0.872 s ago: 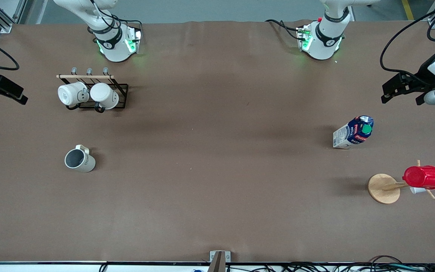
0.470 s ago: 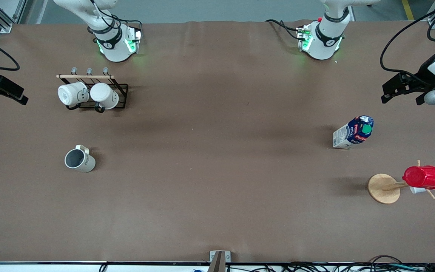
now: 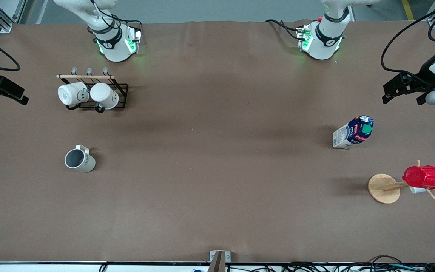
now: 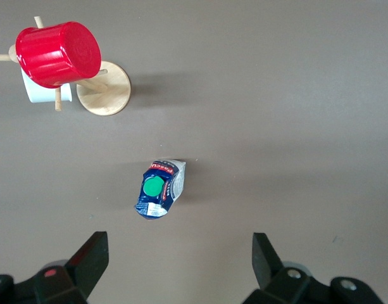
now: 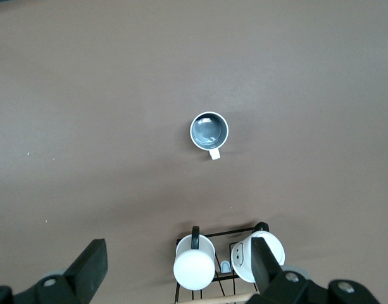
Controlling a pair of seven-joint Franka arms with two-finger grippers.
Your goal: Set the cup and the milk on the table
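The right gripper (image 3: 4, 92) hangs in the air at about nine o'clock in the front view, at the right arm's end of the table, fingers (image 5: 92, 265) spread wide. The left gripper (image 3: 402, 90) hangs at about three o'clock, at the left arm's end, its fingers (image 4: 92, 256) also spread wide apart.

The table (image 3: 217, 196) bears cup (image 3: 79, 159), milk (image 3: 352, 133), mug rack (image 3: 93, 92), wooden stand (image 3: 384, 188).

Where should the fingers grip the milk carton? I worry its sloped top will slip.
Judging from its pose, take the milk by the flat white lower walls, coming from above. It stands upright on the table, green cap up, with open space around it.
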